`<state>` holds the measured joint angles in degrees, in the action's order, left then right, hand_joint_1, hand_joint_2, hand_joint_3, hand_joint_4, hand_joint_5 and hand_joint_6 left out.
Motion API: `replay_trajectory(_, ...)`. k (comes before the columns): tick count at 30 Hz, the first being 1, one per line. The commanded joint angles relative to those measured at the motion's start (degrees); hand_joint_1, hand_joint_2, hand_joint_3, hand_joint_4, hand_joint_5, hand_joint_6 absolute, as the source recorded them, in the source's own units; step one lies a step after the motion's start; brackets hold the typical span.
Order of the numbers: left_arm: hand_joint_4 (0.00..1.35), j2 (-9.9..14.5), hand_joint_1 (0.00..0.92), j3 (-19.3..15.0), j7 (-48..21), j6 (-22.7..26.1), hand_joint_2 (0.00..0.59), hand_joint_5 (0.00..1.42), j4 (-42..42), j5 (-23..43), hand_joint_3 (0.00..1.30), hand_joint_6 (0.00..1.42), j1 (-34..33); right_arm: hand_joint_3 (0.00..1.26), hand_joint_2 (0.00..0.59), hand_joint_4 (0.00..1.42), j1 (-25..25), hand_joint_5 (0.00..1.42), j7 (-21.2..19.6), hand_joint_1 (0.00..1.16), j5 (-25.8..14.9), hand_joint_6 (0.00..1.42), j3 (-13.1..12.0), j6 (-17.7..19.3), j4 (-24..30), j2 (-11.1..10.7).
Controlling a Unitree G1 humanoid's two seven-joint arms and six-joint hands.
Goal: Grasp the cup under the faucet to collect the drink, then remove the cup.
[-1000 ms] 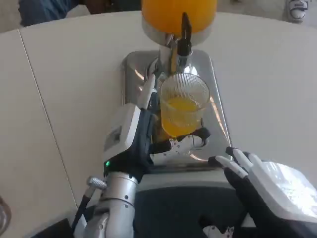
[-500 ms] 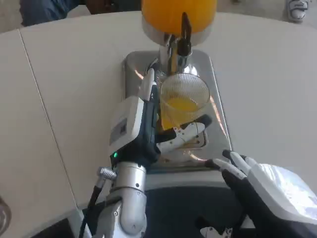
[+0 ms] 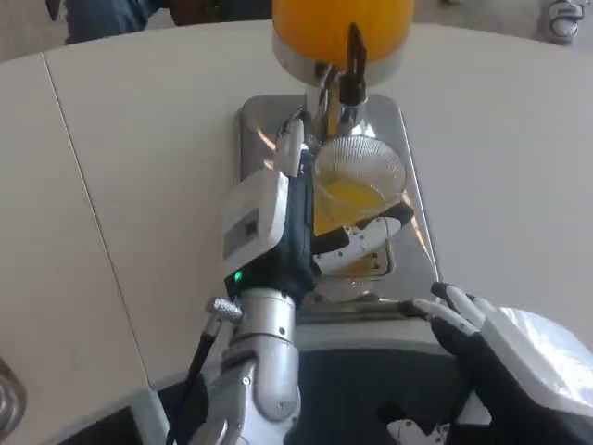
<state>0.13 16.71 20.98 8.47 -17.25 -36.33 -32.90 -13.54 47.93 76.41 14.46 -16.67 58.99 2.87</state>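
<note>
Fingers (image 3: 357, 243) of the left hand (image 3: 278, 227) are open around the half-filled cup (image 3: 357, 190) under the faucet (image 3: 347, 79); grip it, then withdraw it level and slowly, while the right hand (image 3: 505, 357) waits open.

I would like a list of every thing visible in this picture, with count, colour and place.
cup: one, clear ribbed, holding orange drink, under the faucet.
faucet: one, black lever on silver spout, above the cup.
drink tank: one, orange, top centre.
dispenser base: one, shiny silver, table centre.
table: one, white.
left hand: one, white and black, open around the cup.
right hand: one, white and black, bottom right, holding nothing.
</note>
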Motion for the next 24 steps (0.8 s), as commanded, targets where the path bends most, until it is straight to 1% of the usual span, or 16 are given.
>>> replay_trajectory(1, 0.0, -1.6, 0.427, 1.5, -1.3, 1.2, 0.067, 0.4, -1.0, 0.2, 0.0, 0.68, 0.1, 0.16, 0.373, 0.0, -0.7, 0.0, -0.9, 0.75, -0.8, 0.0, -1.0, -0.4, 0.8, 2.7)
replay_trajectory(4, 0.0, -1.8, 0.426, 1.8, -1.7, 1.5, 0.067, 0.43, -0.6, 0.1, 0.0, 0.74, 0.2, 0.16, 0.373, 0.0, -0.8, 0.0, -1.0, 0.75, -1.2, 0.0, -1.4, -0.4, 0.7, 2.7)
replay_trajectory(6, 0.0, -2.0, 0.423, 1.9, -1.8, 1.9, 0.074, 0.45, -0.4, 0.0, 0.0, 0.76, 0.2, 0.16, 0.373, 0.0, -0.7, 0.0, -1.2, 0.75, -1.6, 0.0, -1.6, -0.5, 0.3, 2.6)
replay_trajectory(11, 0.0, -2.7, 0.421, 2.0, -1.4, 3.2, 0.074, 0.37, -0.6, -0.1, 0.0, 0.57, 0.2, 0.16, 0.373, 0.0, -0.1, 0.0, -1.4, 0.76, -1.9, 0.0, -1.7, -0.5, -0.2, 2.6)
replay_trajectory(14, 0.0, -3.1, 0.421, 2.1, -1.4, 3.7, 0.074, 0.36, -0.8, 0.0, 0.0, 0.56, 0.1, 0.16, 0.373, 0.0, 0.1, 0.0, -1.3, 0.76, -1.7, 0.0, -1.7, -0.6, -0.4, 2.7)
replay_trajectory(16, 0.04, -3.4, 0.421, 2.1, -1.1, 3.8, 0.079, 0.38, -0.9, 0.1, 0.01, 0.56, 0.2, 0.16, 0.373, 0.0, 0.4, 0.0, -1.3, 0.76, -1.6, 0.0, -1.6, -0.6, -0.6, 2.7)
replay_trajectory(18, 0.08, -3.9, 0.426, 1.9, -0.5, 3.8, 0.083, 0.4, -1.2, 0.3, 0.04, 0.57, 0.4, 0.16, 0.373, 0.0, 0.5, 0.0, -1.3, 0.76, -1.5, 0.0, -1.6, -0.6, -0.8, 2.7)
replay_trajectory(22, 0.19, -4.6, 0.418, 1.5, 0.2, 4.1, 0.088, 0.47, -2.1, 1.0, 0.15, 0.62, 0.6, 0.16, 0.373, 0.0, 0.8, 0.0, -1.3, 0.76, -1.5, 0.0, -1.9, -0.9, -1.0, 2.7)
replay_trajectory(24, 0.23, -4.7, 0.417, 1.3, 0.5, 4.2, 0.094, 0.51, -2.5, 1.1, 0.19, 0.63, 0.7, 0.16, 0.373, 0.0, 1.0, 0.0, -1.3, 0.76, -1.5, 0.0, -2.0, -1.0, -1.2, 2.6)
